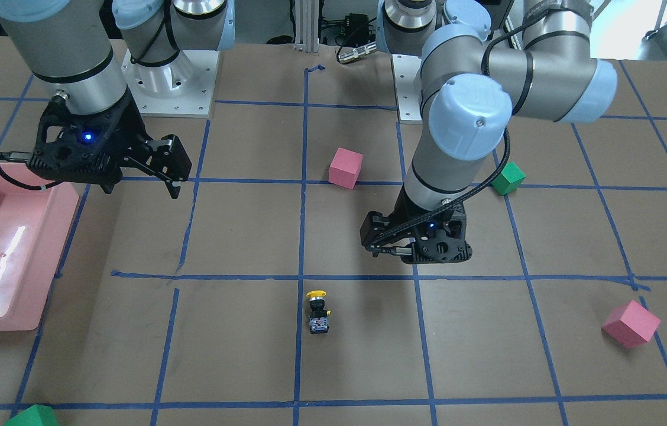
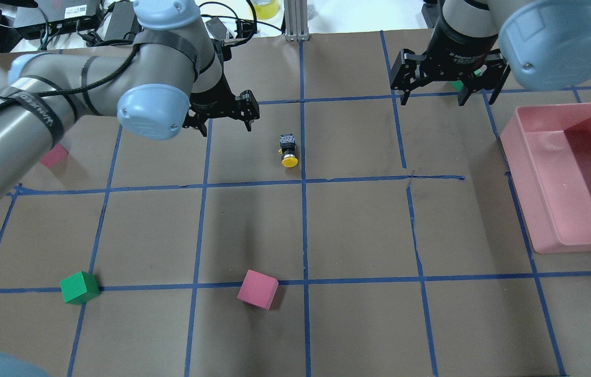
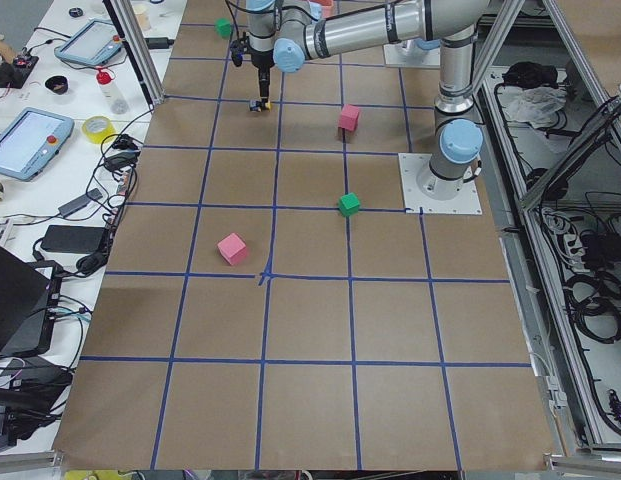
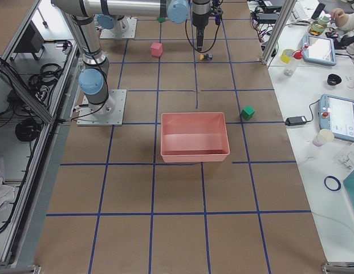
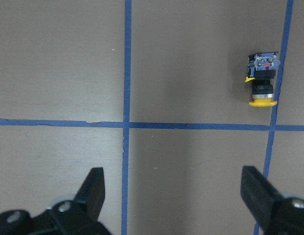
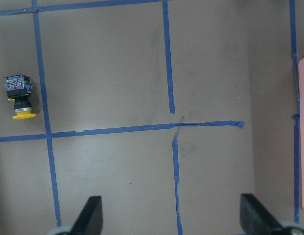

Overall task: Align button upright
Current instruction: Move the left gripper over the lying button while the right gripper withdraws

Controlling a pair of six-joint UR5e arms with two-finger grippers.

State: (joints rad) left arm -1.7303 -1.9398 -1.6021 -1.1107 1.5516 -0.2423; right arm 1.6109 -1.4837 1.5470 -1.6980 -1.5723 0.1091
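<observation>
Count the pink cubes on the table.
2. One pink cube sits mid-table near the robot; a second pink cube sits farther out on its left. Others might be hidden.

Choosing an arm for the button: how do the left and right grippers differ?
The left gripper hangs close to the button; the right gripper is farther, by the pink bin. The button lies right of the left gripper, left of the right gripper. Both are open and empty.
</observation>
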